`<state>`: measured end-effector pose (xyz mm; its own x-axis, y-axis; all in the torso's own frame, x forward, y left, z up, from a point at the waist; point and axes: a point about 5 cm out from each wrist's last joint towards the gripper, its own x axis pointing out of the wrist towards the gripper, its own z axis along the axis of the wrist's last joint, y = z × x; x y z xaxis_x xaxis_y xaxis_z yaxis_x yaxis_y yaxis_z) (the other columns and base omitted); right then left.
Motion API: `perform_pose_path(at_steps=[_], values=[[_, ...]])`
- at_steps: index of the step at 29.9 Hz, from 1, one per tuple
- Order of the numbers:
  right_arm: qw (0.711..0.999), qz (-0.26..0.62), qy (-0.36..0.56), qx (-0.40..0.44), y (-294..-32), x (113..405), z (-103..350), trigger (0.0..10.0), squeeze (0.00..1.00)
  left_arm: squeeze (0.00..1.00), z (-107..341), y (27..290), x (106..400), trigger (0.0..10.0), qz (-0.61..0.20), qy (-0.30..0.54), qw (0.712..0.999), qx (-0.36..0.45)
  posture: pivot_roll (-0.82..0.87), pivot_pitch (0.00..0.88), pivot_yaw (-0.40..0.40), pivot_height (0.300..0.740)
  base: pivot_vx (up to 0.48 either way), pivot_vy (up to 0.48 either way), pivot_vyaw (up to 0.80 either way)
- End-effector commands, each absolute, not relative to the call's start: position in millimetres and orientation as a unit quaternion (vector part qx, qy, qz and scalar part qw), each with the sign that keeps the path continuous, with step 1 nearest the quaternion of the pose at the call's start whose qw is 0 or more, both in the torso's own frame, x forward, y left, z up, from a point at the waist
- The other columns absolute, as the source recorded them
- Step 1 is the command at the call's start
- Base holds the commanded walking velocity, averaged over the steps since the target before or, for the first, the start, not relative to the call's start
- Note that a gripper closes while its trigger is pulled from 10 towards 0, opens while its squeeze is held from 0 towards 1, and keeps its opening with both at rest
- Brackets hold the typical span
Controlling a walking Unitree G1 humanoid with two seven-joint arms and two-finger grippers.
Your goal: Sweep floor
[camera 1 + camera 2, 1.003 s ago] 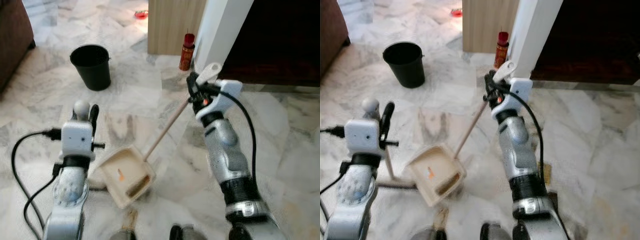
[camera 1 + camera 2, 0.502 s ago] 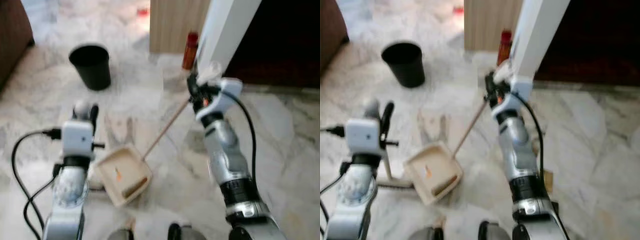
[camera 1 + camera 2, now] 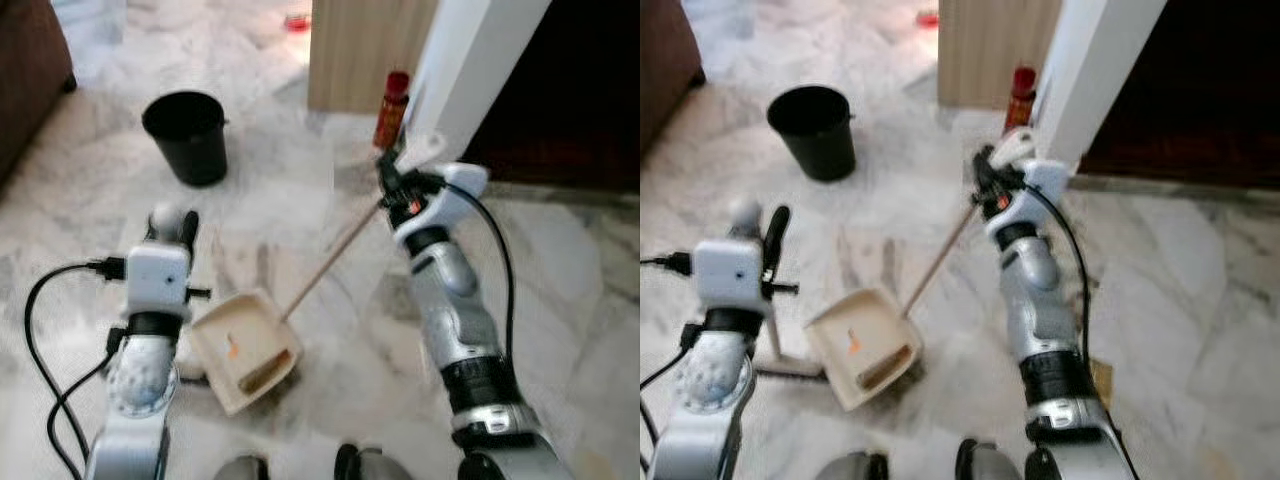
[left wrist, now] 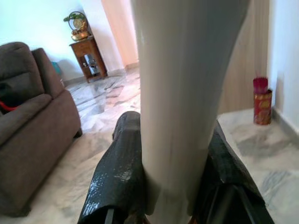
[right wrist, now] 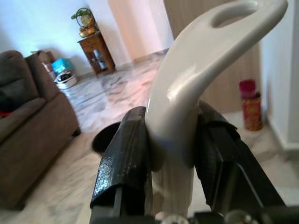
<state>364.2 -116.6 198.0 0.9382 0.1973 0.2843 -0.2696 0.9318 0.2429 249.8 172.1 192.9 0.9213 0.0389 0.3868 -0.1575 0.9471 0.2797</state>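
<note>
Marble floor [image 3: 560,250], pale and veined, in a living space: brown sofa [image 4: 32,126] at the left edge of the left wrist view, wooden panel and white pillar across the upper right of the head views, dark area beyond.

A black bin [image 3: 186,135] stands upper left of the frame. A red canister [image 3: 391,108] stands at the base of the pillar, upper centre.

The dustpan [image 3: 243,350], cream, lies on the floor at lower centre-left, with a small orange scrap and a brownish strip of debris inside. Its long wooden handle rises diagonally to upper right, ending in a white grip.

The right gripper [image 5: 170,149] is clenched on that white grip, jaws pressed to either side. The left gripper [image 4: 168,172] grasps the pale broom handle [image 4: 184,93], jaws tight around it. The broom head sits low on the floor just left of the dustpan, partly hidden by the left arm.

Judgement: collection appears largely done, and the step in hand is carrying the debris away. The next move likely calls for lifting the pan level, mouth upward, and walking it to the bin without spilling.
</note>
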Motion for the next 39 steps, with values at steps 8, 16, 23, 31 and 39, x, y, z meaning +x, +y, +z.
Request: perform_pose_path(at_steps=[8,16,23,31,39], values=[[0.968,0.136,-0.151,0.145,-108,363,209,10.0,0.00,0.00,198,172,244,10.0,0.050,-0.209,0.965,0.153,0.05,0.229,-0.062,0.740,0.318,0.000,0.00],[0.968,0.135,-0.154,0.143,-108,362,208,10.0,0.00,0.00,197,173,241,10.0,0.047,-0.206,0.965,0.155,0.06,0.204,-0.057,0.740,0.318,0.000,0.00],[0.967,0.138,-0.153,0.147,-106,361,208,10.0,0.00,0.00,198,172,239,10.0,0.046,-0.208,0.964,0.158,0.06,0.193,-0.053,0.740,0.320,0.000,0.00],[0.969,0.116,-0.168,0.136,-113,362,212,10.0,0.00,0.00,189,179,221,10.0,0.059,-0.185,0.967,0.167,0.06,0.217,-0.057,0.740,0.320,0.000,0.00],[0.972,0.096,-0.173,0.125,-123,366,214,10.0,0.00,0.00,181,192,200,10.0,0.103,-0.159,0.966,0.176,0.07,0.242,-0.069,0.740,0.320,0.000,0.00]])
